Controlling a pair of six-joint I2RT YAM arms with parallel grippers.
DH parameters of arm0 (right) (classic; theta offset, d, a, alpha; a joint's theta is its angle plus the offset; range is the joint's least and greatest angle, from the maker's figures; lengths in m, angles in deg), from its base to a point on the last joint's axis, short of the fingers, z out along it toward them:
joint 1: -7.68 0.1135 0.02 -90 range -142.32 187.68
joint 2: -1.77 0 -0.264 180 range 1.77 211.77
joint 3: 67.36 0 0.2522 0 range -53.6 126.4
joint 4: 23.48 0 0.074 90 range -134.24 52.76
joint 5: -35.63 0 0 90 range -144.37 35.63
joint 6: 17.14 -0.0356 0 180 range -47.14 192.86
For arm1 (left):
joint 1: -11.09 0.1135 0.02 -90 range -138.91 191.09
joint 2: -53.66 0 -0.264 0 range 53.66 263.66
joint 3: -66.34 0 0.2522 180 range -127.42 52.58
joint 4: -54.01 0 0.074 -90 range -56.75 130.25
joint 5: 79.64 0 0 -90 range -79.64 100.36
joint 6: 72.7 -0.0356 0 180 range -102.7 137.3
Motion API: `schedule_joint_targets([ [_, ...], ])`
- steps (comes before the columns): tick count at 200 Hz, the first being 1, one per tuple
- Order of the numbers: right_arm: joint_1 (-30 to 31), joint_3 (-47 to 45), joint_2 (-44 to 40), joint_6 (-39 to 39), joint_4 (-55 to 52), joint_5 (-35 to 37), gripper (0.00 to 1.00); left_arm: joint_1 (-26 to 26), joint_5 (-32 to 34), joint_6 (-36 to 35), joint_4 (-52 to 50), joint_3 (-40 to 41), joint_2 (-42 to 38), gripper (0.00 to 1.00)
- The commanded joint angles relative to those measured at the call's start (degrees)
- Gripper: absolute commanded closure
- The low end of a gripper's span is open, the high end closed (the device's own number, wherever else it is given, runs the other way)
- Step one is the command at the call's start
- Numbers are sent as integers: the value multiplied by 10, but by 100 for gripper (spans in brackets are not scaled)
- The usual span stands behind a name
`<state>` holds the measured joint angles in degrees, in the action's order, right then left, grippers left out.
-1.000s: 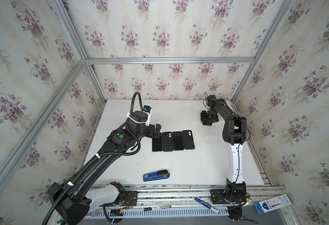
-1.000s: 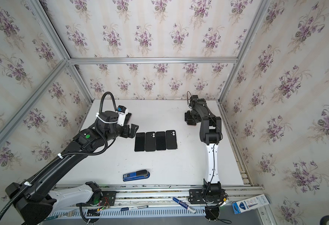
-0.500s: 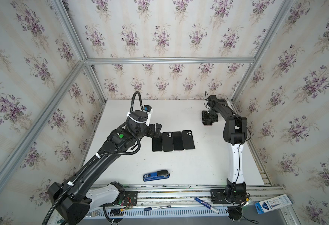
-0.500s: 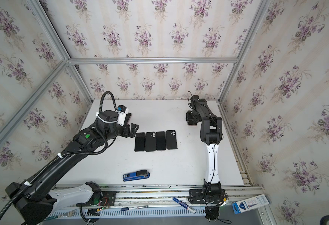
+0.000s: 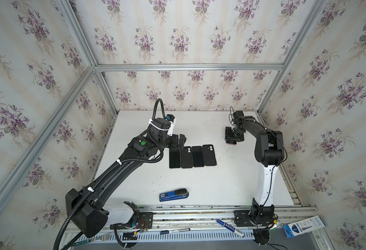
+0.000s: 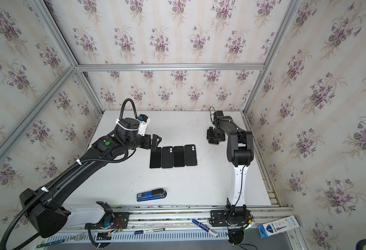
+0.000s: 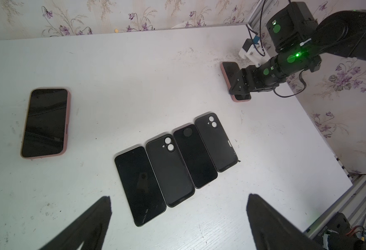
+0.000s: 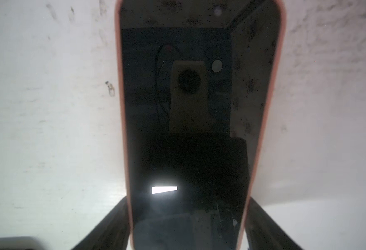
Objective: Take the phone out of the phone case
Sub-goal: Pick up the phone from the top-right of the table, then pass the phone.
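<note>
Reading central row (image 5: 197,156) as two freed phones, two empty cases. Pending: pink-cased phone (image 8: 186,108), bench (image 5: 221,184) 2 o'clock, right tool (image 8: 187,201) straddling, clamp unclear; second cased phone (image 7: 44,123) too. Left tool (image 7: 178,195) wide, empty.

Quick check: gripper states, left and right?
Left gripper: open, holding nothing.
Right gripper: closed across the pink-cased phone, which lies flat on the table.

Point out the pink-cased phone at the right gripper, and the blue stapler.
pink-cased phone (image 8: 199,108): right wrist view, middle of its dark screen.
blue stapler (image 5: 174,195): in a top view, middle of its body.
</note>
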<state>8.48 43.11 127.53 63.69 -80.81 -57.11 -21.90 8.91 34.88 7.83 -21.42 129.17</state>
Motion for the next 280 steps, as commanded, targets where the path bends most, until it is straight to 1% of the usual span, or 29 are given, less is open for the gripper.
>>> schedule_joint_targets([
  [1,1,-43,-39,-24,50,-20,47,0,-32,26,27,-13,16,0],
  [36,1,-150,-114,-42,138,-43,49,0,-94,53,49,-47,57,0],
  [73,2,-258,-194,-65,232,-76,53,1,-117,70,64,-75,88,0],
  [79,5,-273,-206,-69,246,-84,54,1,-117,72,66,-79,93,0],
  [83,6,-282,-214,-71,256,-88,54,1,-133,73,67,-83,97,0],
  [97,13,-315,-241,-75,289,-100,55,1,-148,80,70,-97,111,0],
  [131,48,-368,-302,-80,344,-123,58,2,-180,102,78,-135,148,0],
  [175,116,-412,-374,-82,388,-120,60,13,-234,142,78,-174,197,0],
  [220,186,-424,-416,-86,394,-108,62,21,-270,162,78,-195,234,1],
  [243,214,-422,-429,-88,392,-105,63,28,-292,175,75,-198,253,4],
  [280,246,-419,-447,-84,388,-101,65,31,-293,182,66,-194,269,10],
])
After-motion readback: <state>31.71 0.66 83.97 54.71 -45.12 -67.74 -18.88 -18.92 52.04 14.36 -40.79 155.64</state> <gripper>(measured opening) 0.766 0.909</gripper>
